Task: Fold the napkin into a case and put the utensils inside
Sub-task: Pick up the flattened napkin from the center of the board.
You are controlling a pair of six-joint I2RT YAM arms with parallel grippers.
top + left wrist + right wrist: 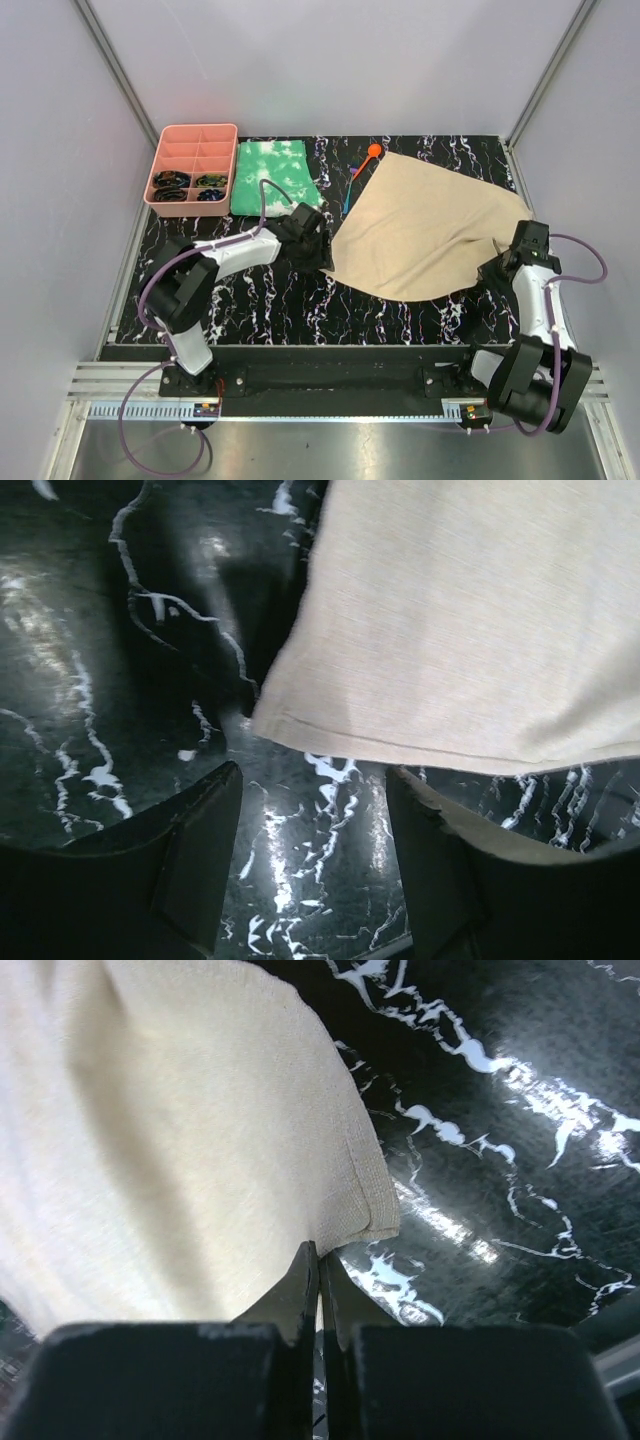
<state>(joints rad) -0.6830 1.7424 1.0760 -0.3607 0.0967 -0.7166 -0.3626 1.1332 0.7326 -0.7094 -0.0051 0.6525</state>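
Observation:
The tan napkin [430, 235] lies spread on the black marbled table, right of centre. My left gripper [322, 258] is at its left corner and stands open. In the left wrist view, the napkin's hem [470, 620] lies just beyond the gripper [315, 780], with only table between the fingers. My right gripper [497, 262] is shut on the napkin's near right corner. The right wrist view shows the gripper [320, 1252] pinching the napkin's edge [180, 1130]. An orange spoon [372, 153] and a slim blue utensil [349, 192] lie at the napkin's far left edge.
A pink compartment tray [195, 135] holding dark items sits at the far left. A folded green-and-white cloth [273, 175] lies beside it. Pale walls and metal rails close in the table on three sides.

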